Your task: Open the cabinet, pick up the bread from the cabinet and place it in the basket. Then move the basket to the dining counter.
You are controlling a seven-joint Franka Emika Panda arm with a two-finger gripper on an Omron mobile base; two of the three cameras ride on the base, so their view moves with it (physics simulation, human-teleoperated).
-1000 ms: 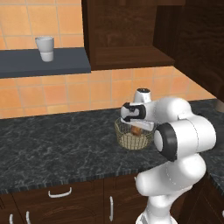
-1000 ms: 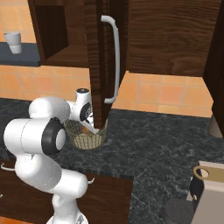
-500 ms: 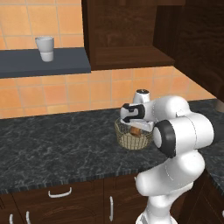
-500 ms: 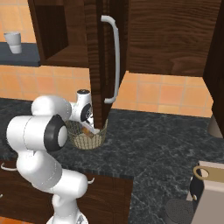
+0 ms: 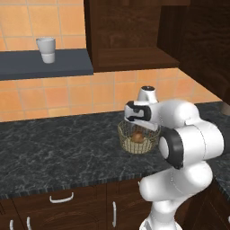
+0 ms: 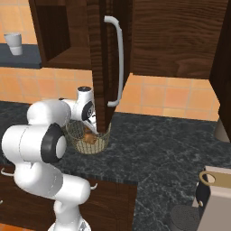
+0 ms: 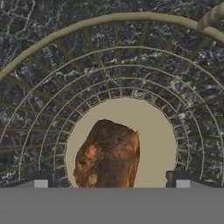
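The tabletop in front of me was black speckled stone, running wall to wall under orange tile. On it sat the basket, tan-gold wire mesh, round and open, near the front half of the slab. Seen from my hand, the stone showed through the mesh all round the basket's pale flat bottom. At the far right of the tabletop, a dark rounded item, too cut off to name. A grey shelf on the wall carried a white cup, upright.
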